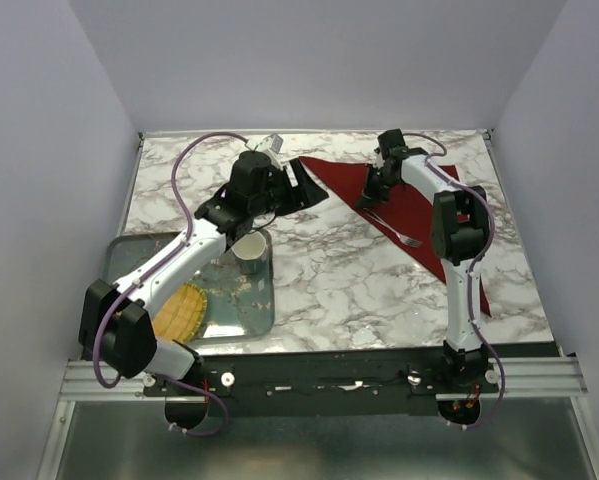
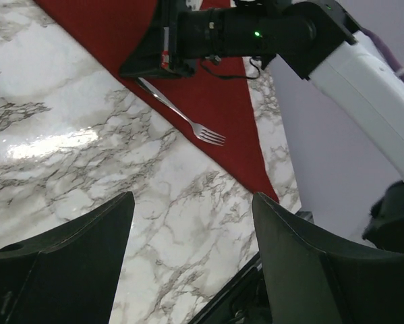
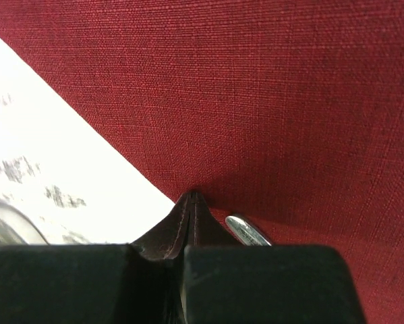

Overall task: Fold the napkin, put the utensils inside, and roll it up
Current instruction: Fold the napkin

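Napkin (image 1: pixel 419 205) lying folded in a triangle on the table's (image 1: pixel 329 270) right side, fork (image 1: pixel 391 226) resting along its left edge, right gripper (image 3: pixel 190 226) clenching a pinch of cloth beside the handle, left gripper (image 2: pixel 191 199) hanging spread and empty nearby; fold and placing seeming done, rolling seemingly yet to come

You have one napkin (image 1: pixel 424 205), at the upper right of the top view, and one fork (image 1: pixel 399 235) lying on it. At the lower left you can count one tray (image 1: pixel 234 310), one cup (image 1: pixel 251 250) and one yellow woven mat (image 1: pixel 179 310). Two grippers show: the left gripper (image 1: pixel 307 185) at upper centre and the right gripper (image 1: pixel 367 195) beside it.
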`<state>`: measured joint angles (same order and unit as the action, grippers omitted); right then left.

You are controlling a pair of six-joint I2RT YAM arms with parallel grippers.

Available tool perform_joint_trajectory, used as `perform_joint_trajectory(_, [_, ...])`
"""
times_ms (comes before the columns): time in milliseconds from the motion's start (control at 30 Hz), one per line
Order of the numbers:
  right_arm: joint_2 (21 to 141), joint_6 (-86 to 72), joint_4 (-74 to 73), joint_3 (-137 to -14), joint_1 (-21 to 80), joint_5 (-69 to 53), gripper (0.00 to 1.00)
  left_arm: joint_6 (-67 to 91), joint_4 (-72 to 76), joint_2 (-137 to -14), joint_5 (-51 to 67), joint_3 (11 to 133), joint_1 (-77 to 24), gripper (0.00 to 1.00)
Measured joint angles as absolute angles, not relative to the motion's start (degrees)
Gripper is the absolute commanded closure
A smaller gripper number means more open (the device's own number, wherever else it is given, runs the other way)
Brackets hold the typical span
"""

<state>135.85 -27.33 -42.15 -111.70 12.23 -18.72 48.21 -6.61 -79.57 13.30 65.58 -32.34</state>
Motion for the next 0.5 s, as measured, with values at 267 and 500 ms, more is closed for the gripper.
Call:
perform_joint_trajectory(267, [129.21, -25.17, -38.87, -99.98, 15.88, -21.47, 0.94, 44.45, -15.35, -91.74, 6.66, 78.50, -31.11, 0.25])
perform_joint_trajectory(500, [127.48, -23.83, -36.16, -96.23, 16.05, -24.32, 0.92, 42.68, -17.30, -103.59, 4.47, 84.64, -23.11, 0.40])
